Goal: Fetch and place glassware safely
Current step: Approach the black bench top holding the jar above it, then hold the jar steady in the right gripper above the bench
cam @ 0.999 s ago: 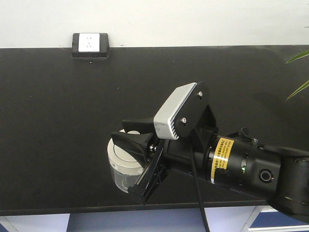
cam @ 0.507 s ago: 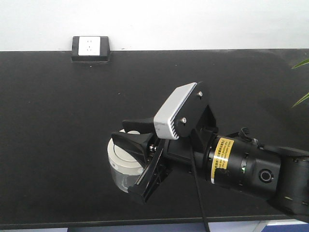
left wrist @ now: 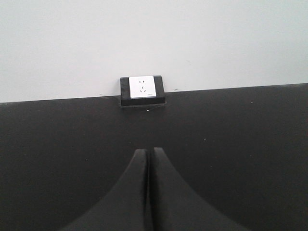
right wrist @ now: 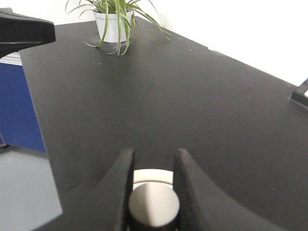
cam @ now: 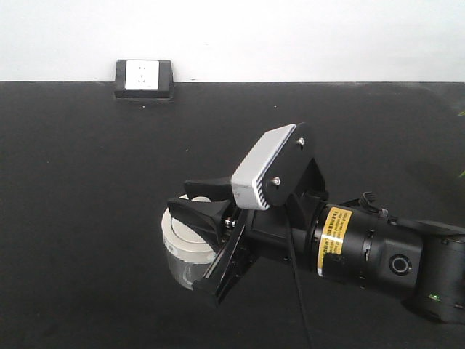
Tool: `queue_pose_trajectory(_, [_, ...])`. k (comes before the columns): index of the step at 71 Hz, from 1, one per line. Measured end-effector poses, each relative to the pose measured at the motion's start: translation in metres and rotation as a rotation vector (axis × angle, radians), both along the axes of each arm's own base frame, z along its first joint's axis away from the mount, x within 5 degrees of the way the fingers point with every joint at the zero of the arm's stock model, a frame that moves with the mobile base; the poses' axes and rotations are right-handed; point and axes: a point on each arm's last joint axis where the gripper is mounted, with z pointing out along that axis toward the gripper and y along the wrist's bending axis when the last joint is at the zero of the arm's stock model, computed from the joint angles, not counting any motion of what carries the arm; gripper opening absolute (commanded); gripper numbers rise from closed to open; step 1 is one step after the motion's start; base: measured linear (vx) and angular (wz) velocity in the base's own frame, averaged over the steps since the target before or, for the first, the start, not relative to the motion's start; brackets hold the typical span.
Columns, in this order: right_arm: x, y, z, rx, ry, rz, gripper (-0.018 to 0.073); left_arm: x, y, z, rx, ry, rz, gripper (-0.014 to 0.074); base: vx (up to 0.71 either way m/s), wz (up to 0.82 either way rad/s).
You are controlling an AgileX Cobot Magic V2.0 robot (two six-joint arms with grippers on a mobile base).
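Right arm stretches low over the black counter, with a grey wrist camera on top and a yellow label on the barrel. Right jaws are narrow, clamped on the jar. In the wrist view one finger sits on each side of the round knob. Both touch it, and the knob is square in the gap. Cream lid shows just past the knob, between the finger tips. From the front the jar is at the left end of the jaws, tilted, lid up and toward the arm, clear glass body below. Upper finger crosses over the lid; lower finger crosses it too, on the near side of the knob. The jar hangs clear of the counter. Left jaws are shut tight, two black fingers pressed together over the counter. Far back, a black-and-white socket box sits at the counter's rear edge against the pale wall. Potted plant is on a far corner, well apart from the jar.
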Motion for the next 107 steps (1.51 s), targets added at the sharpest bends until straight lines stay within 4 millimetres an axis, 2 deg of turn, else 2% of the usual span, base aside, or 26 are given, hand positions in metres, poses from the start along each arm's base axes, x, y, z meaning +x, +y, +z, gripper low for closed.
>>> queue_pose_trajectory(107, [0.0042,-0.0006,-0.0075,-0.044,0.022,-0.035,-0.0004,0.0005,0.0,-0.0004,0.0,0.003,0.0,-0.0007,0.01,0.01])
